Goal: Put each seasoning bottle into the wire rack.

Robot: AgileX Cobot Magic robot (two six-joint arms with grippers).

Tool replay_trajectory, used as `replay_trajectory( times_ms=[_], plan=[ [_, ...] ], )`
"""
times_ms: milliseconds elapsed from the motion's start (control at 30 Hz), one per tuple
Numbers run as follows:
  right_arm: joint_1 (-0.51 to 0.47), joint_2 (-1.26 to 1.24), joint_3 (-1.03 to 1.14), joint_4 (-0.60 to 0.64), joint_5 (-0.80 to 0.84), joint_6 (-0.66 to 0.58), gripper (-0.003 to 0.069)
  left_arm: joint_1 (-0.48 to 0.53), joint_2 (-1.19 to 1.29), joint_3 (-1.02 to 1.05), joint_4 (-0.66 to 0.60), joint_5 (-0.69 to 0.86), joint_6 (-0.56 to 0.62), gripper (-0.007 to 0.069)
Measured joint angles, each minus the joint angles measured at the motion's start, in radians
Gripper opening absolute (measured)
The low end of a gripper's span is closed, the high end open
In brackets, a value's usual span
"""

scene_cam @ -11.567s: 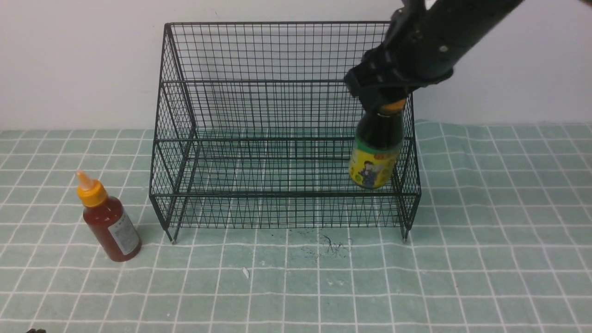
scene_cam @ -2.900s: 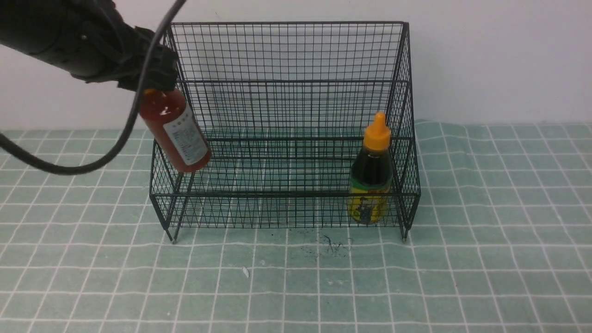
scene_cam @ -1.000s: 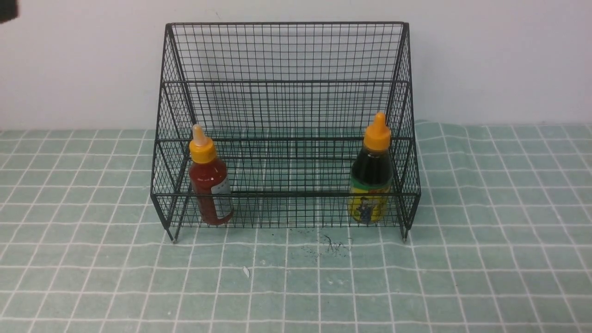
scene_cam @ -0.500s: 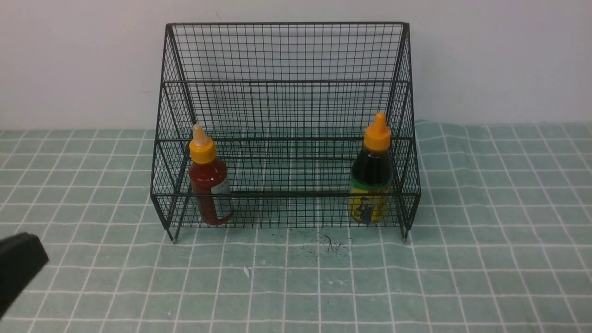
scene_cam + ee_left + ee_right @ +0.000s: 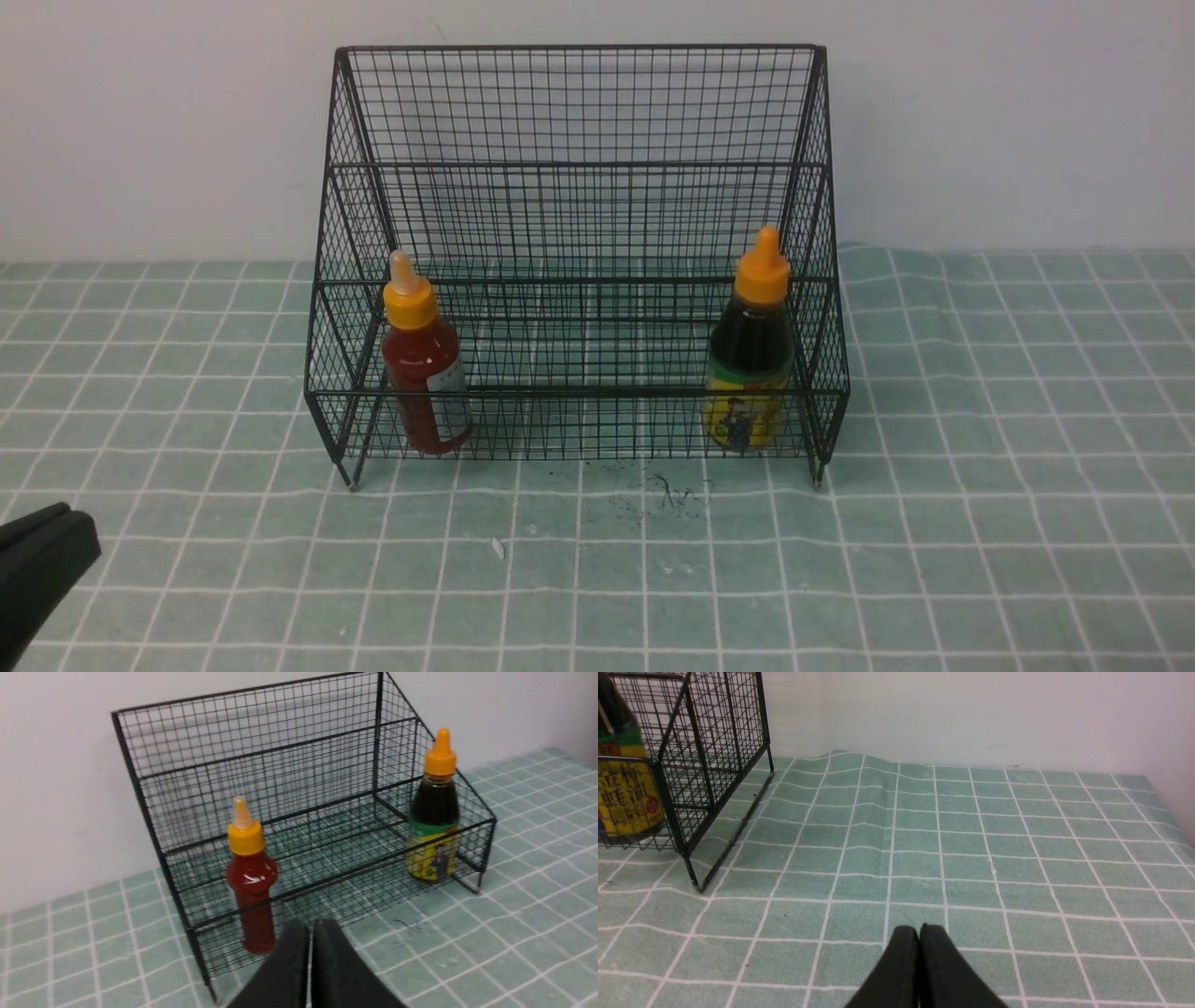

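Observation:
The black wire rack stands at the back of the table against the wall. The red sauce bottle stands upright at the left end of its lower tier. The dark sauce bottle with the yellow-green label stands upright at the right end. Both also show in the left wrist view: the red bottle and the dark bottle. My left gripper is shut and empty, high at the front left, apart from the rack. My right gripper is shut and empty, over bare cloth right of the rack.
A green checked cloth covers the table, with a wrinkle near the rack's right rear. Dark scuff marks and a small white scrap lie in front of the rack. A white wall stands close behind.
The left arm lowered the red bottle into the rack's left end, let go and drew back to the front left. In the last half second it sank slightly lower there.

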Motion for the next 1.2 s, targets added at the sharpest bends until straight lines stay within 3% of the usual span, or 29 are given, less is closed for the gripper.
replay_trajectory(
  times_ms=[100, 200, 400, 1200],
  plan=[
    [0.0, 0.0, 0.0, 0.0, 0.0, 0.0, -0.0012, 0.008, -0.082, 0.08, 0.096, -0.05, -0.061, -0.0006],
    [0.0, 0.0, 0.0, 0.0, 0.0, 0.0, -0.0012, 0.039, -0.196, 0.232, 0.254, -0.113, -0.215, -0.0006],
    [0.0, 0.0, 0.0, 0.0, 0.0, 0.0, -0.0012, 0.102, -0.215, 0.441, 0.362, -0.165, -0.382, -0.0006],
    [0.0, 0.0, 0.0, 0.0, 0.0, 0.0, -0.0012, 0.112, -0.215, 0.475, 0.365, -0.143, -0.416, -0.0006]
  ],
)
